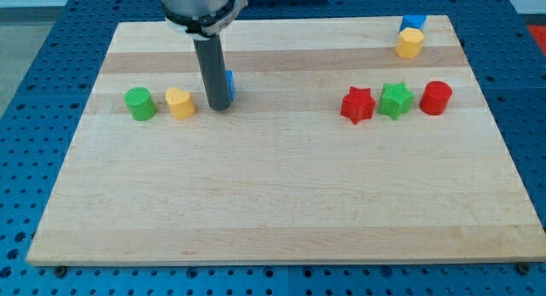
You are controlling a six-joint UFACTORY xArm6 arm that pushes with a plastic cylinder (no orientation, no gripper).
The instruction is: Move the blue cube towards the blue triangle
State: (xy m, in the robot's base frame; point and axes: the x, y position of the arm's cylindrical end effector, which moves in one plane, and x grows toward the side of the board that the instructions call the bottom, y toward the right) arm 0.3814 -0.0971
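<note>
Standing my tip (219,107) near board's top-left, bare rod holding nothing. Blue block (229,82) peeks out just behind it on right side, mostly hidden, shape unclear. Other blue block (413,22) sits at top-right corner, well apart. Push must run rightward along top edge, I judge.

On the wooden tabletop (281,202), a green cylinder (140,103) sits just beside a yellow block (180,101) at the view's left. At the right, a red star (357,105), green star (396,100) and red cylinder (436,98) form a row. A yellow hexagonal block (409,43) lies near the top right corner.
</note>
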